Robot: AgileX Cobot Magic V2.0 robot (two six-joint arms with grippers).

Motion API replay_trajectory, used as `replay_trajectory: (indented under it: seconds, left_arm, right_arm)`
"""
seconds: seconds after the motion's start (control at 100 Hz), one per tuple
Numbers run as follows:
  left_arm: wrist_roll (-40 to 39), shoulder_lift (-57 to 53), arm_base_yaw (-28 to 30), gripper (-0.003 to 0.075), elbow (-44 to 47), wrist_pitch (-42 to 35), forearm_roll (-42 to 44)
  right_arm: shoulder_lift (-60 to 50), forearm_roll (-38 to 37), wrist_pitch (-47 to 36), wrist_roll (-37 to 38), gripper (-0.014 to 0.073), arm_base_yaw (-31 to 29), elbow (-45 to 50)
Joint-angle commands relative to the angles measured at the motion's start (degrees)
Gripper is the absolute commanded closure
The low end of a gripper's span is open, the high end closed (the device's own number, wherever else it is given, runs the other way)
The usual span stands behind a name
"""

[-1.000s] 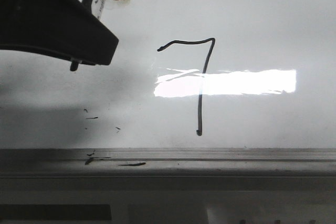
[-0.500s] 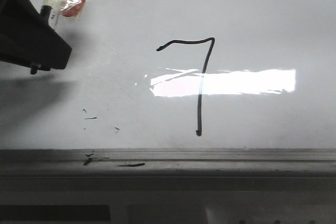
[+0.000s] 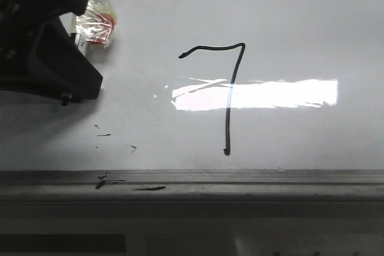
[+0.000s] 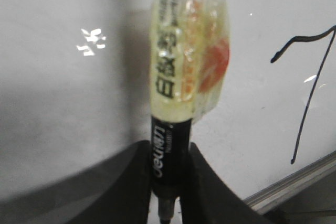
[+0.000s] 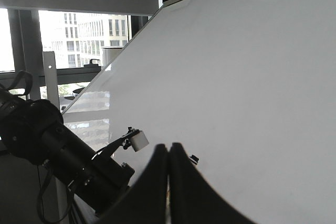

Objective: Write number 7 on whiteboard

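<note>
Number 7 [image 3: 228, 97] complete on whiteboard [image 3: 300, 16]. My left end effector [image 4: 169, 179] clamped on marker [image 4: 176, 77], clear of board. Right end effector [image 5: 168, 182] pinched closed, empty. Next: park marker.

- The left gripper [image 3: 45, 58] fills the upper left of the front view, clamped on a marker [image 4: 170, 145] wrapped in clear tape; that corner of the whiteboard [image 3: 300, 22] is blocked.
- From the gripper across to the number 7 [image 3: 231, 97] the board face is bare, except a few stray flecks [image 3: 105, 134] low down.
- Right of the 7 the board is unobstructed to the frame edge.
- The grey ledge [image 3: 240, 178] juts out along the lower edge, barring any low approach.
- The right gripper [image 5: 168, 182], fingers pressed together, hangs beside the board near its side edge.
</note>
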Motion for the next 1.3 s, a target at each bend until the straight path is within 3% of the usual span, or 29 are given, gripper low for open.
replay_trajectory:
  seconds: [0.0,0.72,1.29]
  left_arm:
    - [-0.63,0.13,-0.5,0.0741,-1.9,-3.54,-0.37]
    - [-0.86,7.48,-1.75,0.0741,-1.9,-7.04,1.17]
    - [-0.86,7.48,-1.75,0.0741,-1.9,-2.43,8.02]
  right_arm:
    - [0.3,0.74,0.93,-0.23,0.0657,-0.12,-1.4]
    - [0.3,1.2,1.17,-0.23,0.0657,-0.12,-1.4]
    - [0.3,3.52,4.89,-0.23,0.0657,-0.12,-1.4]
